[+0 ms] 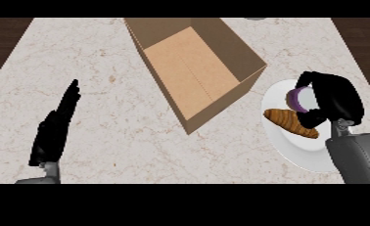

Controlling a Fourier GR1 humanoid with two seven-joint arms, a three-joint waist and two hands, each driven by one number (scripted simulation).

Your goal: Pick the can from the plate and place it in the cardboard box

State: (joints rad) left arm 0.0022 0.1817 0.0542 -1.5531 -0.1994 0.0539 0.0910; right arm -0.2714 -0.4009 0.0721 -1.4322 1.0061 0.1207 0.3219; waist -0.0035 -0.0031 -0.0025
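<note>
A purple can (298,99) with a pale top stands on the white plate (285,142) at the right of the counter. My right hand (335,97) is curled round the can, fingers over its far side and thumb below it, hiding most of it. The open cardboard box (194,68) sits at the centre back, to the left of the plate, with nothing inside. My left hand (55,127) rests open at the lower left, fingers straight and pointing away.
A brown croissant (290,122) lies on the plate just in front of the can. The marble counter (101,73) stretches wide between the left hand and the box. Dark wood shows past the counter's far corners.
</note>
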